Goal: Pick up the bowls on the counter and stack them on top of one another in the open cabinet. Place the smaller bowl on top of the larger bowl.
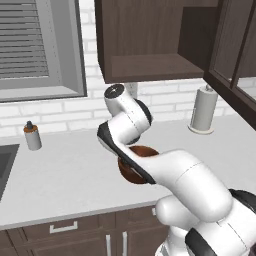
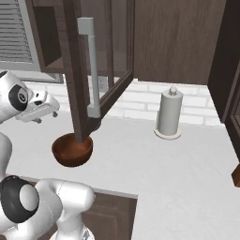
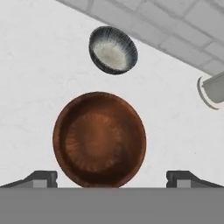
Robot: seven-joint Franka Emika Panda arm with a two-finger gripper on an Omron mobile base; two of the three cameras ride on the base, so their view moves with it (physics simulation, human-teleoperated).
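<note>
The gripper [image 3: 111,177] is hovering wide open over the larger bowl [image 3: 99,139], holding nothing. That bowl's sitting rim-up on the counter [image 1: 60,170], near the front edge, with bare worktop all round. The smaller bowl [image 3: 113,49] is sitting apart, closer to the brick wall [image 3: 175,39]. Both are round, no long axis. The open cabinet [image 1: 145,67] is hanging above, and a paper towel roll [image 1: 204,109] is standing off to the right.

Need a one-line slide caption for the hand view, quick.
Open tool poised above the brown wooden bowl, small grey bowl beyond it on the counter.
</note>
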